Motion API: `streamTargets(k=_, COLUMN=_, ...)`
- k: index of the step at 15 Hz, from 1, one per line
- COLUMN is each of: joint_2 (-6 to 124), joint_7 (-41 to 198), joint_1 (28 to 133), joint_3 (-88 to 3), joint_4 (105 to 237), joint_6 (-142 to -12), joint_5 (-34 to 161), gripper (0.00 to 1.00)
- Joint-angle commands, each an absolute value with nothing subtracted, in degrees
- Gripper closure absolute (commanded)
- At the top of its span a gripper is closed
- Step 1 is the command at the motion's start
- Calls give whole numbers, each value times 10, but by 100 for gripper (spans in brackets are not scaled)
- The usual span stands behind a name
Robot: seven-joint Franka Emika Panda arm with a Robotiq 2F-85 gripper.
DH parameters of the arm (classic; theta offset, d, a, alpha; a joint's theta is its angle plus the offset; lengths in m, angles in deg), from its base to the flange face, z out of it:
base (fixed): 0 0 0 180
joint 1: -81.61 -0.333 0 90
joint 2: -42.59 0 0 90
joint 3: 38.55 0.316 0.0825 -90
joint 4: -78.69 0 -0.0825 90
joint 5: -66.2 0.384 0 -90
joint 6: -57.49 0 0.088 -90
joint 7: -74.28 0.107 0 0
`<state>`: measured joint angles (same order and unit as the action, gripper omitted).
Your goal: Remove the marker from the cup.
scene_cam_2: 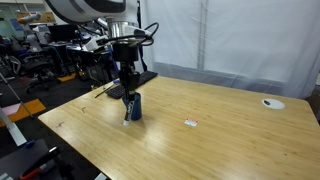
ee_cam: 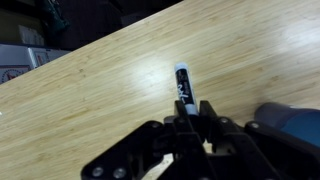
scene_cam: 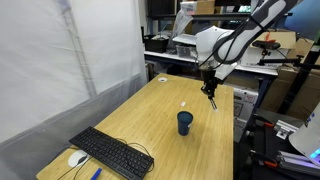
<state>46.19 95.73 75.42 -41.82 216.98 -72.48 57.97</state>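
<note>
The small dark navy cup (scene_cam: pixel 185 122) stands upright on the wooden table, and also shows in an exterior view (scene_cam_2: pixel 136 107) and at the right edge of the wrist view (ee_cam: pixel 296 126). My gripper (scene_cam: pixel 210 90) is shut on a black marker with a white label (ee_cam: pixel 182 84). The marker hangs point down from the jaws (ee_cam: pixel 190 112), outside the cup. In an exterior view the gripper (scene_cam_2: pixel 128 88) hovers well away from the cup, with a clear gap between the marker (scene_cam_2: pixel 127 108) and the cup.
A black keyboard (scene_cam: pixel 110 152), a white cable-hole cover and a blue pen (scene_cam: pixel 96 173) lie at one table end. A small white scrap (scene_cam: pixel 184 103) (scene_cam_2: pixel 190 123) lies near the cup. A white disc (scene_cam: pixel 162 79) (scene_cam_2: pixel 272 103) sits at the far end.
</note>
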Motion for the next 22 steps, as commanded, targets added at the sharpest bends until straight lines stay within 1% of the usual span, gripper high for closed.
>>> streamTargets(k=1, joint_2=517, joint_7=934, joint_1=776, joint_3=-409, joint_4=2106, joint_6=-674, joint_5=588, gripper=95)
streamTargets(k=3, joint_2=549, joint_7=917, joint_1=786, joint_3=-415, joint_4=2084, joint_6=-671, joint_5=592, gripper=95)
streamTargets(k=5, joint_2=566, joint_7=892, joint_1=795, joint_3=-415, joint_4=2077, joint_6=-700, joint_5=596, gripper=95)
streamTargets(k=6, joint_2=552, joint_7=889, joint_1=792, joint_3=-410, joint_4=2091, joint_6=-723, joint_5=595, gripper=56)
streamTargets(k=7, joint_2=524, joint_7=892, joint_1=780, joint_3=-400, joint_4=2124, joint_6=-770, joint_5=592, gripper=56)
streamTargets(k=9, joint_2=484, joint_7=955, joint_1=737, joint_3=-374, joint_4=2171, joint_6=-825, joint_5=554, gripper=43)
streamTargets(k=12, joint_2=446, joint_7=1046, joint_1=679, joint_3=-323, joint_4=2214, joint_6=-898, joint_5=505, gripper=21)
streamTargets(k=14, joint_2=430, joint_7=1115, joint_1=656, joint_3=-299, joint_4=2233, joint_6=-941, joint_5=432, gripper=7)
streamTargets(k=15, joint_2=450, joint_7=1086, joint_1=663, joint_3=-292, joint_4=2208, joint_6=-900, joint_5=481, gripper=26)
streamTargets(k=17, joint_2=438, joint_7=1115, joint_1=658, joint_3=-284, joint_4=2224, joint_6=-919, joint_5=449, gripper=11)
streamTargets(k=18, joint_2=437, joint_7=1115, joint_1=660, joint_3=-285, joint_4=2225, joint_6=-922, joint_5=445, gripper=7)
streamTargets(k=22, joint_2=437, joint_7=1114, joint_1=664, joint_3=-288, joint_4=2225, joint_6=-926, joint_5=444, gripper=7)
